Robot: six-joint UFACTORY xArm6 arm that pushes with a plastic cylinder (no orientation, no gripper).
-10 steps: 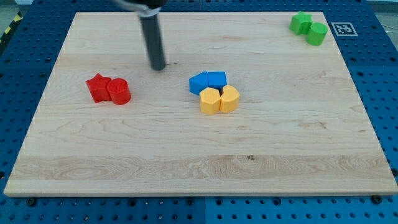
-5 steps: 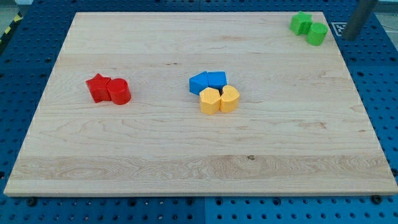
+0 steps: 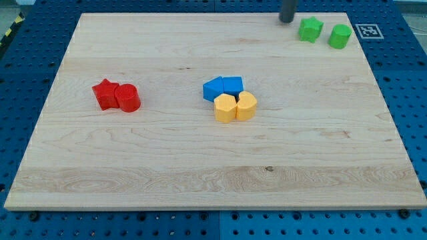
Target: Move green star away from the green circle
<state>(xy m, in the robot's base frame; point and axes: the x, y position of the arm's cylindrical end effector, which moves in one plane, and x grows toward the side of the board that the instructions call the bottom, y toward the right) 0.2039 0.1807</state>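
- A red star (image 3: pixel 104 93) lies at the view's left of the wooden board (image 3: pixel 200 167), touching a red cylinder (image 3: pixel 127 99) on its right.
- Near the middle, two blue blocks (image 3: pixel 222 87) sit just above two yellow blocks (image 3: pixel 235 107), all packed together; their shapes are hard to make out.
- My tip (image 3: pixel 287 20) stands at the board's top edge, just left of the green star (image 3: pixel 309 29); whether it touches is unclear.
- There is no claw: the rod is bare and holds nothing.
- The green star sits apart from the green circle (image 3: pixel 339 36), a narrow gap between them, in the top right corner.
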